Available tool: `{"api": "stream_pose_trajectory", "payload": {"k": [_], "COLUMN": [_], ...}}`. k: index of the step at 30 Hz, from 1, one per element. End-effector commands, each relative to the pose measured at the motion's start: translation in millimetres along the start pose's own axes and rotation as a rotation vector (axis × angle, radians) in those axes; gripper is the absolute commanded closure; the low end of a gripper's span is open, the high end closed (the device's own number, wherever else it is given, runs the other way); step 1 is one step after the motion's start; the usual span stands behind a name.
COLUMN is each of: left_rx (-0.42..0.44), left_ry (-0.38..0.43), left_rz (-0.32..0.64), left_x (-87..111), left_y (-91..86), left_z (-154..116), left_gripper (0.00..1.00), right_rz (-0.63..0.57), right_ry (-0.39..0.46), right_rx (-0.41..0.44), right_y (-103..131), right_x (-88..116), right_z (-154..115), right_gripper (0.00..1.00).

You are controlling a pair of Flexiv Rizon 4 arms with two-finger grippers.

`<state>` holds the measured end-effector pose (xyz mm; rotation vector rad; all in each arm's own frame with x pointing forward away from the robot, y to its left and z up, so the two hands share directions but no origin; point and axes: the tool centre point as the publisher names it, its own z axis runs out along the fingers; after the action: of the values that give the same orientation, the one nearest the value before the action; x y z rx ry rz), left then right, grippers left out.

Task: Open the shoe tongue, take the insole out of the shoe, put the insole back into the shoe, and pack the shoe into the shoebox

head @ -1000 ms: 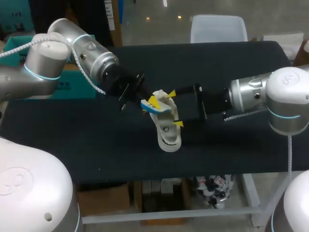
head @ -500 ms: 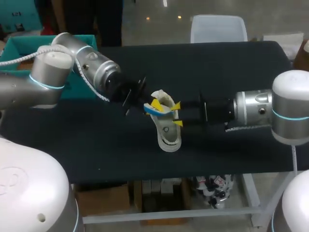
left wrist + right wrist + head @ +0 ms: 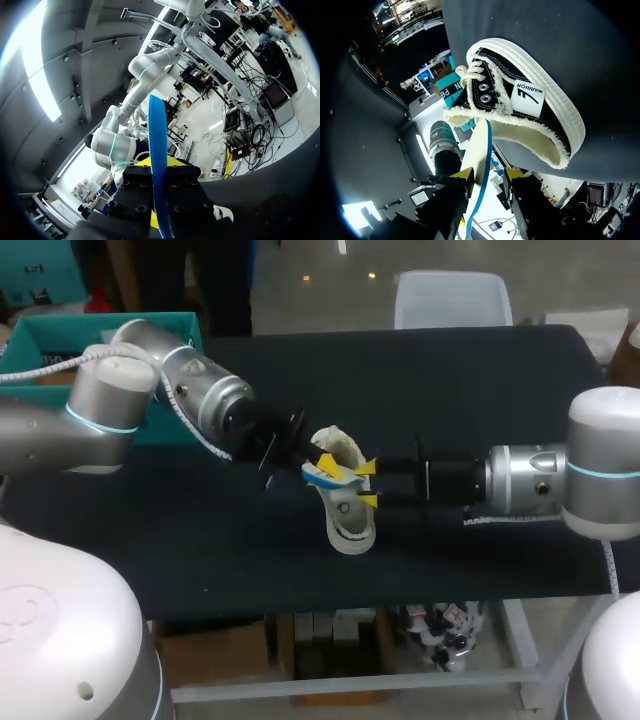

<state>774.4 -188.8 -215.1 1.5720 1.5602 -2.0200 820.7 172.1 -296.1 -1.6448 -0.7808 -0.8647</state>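
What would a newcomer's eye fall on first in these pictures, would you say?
Most likely the blue-backed insole, clamped edge-on in the left gripper above the middle of the black table. The right gripper faces it from the other side, open around the insole, and the white-soled black shoe lies just ahead.

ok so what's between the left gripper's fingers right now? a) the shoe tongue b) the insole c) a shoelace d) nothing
b: in the left wrist view the blue-edged insole stands edge-on in the left gripper, with a finger against each side.
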Motion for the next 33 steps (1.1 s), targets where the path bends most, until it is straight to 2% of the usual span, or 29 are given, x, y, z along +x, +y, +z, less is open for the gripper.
{"api": "stream_pose_trajectory", "payload": {"k": [1,9,20,22,24,25,31,32,33], "left_rx": [0.004,0.015,-0.002,-0.005,-0.006,-0.006,-0.019,-0.023,-0.033], "left_ry": [-0.001,0.009,0.002,0.001,-0.001,-0.002,0.000,-0.002,-0.005], "left_rz": [0.002,-0.008,-0.016,-0.017,-0.018,-0.018,-0.035,-0.039,-0.043], "left_x": [1.4,6.3,7.5,7.5,7.5,7.5,8.7,8.6,8.7], "left_y": [1.8,7.3,10.5,10.6,10.6,10.6,13.3,13.8,13.9], "left_z": [1,4,-1,-3,-3,-3,-2,-3,-4], "left_gripper": [1.00,1.00,1.00,1.00,1.00,1.00,0.99,0.70,0.55], "right_rz": [0.000,0.003,0.003,0.003,0.003,0.003,0.003,0.001,-0.001], "right_ry": [0.017,0.025,0.019,0.018,0.019,0.020,0.025,0.026,0.028], "right_rx": [0.019,0.030,0.032,0.028,0.025,0.025,0.036,0.036,0.036], "right_y": [7,10,7,7,7,8,9,9,9], "right_x": [-1,3,7,7,7,6,4,5,5], "right_z": [0,4,11,10,10,10,12,12,11], "right_gripper": [0.62,0.61,0.66,0.70,0.96,1.00,1.00,1.00,1.00]}}
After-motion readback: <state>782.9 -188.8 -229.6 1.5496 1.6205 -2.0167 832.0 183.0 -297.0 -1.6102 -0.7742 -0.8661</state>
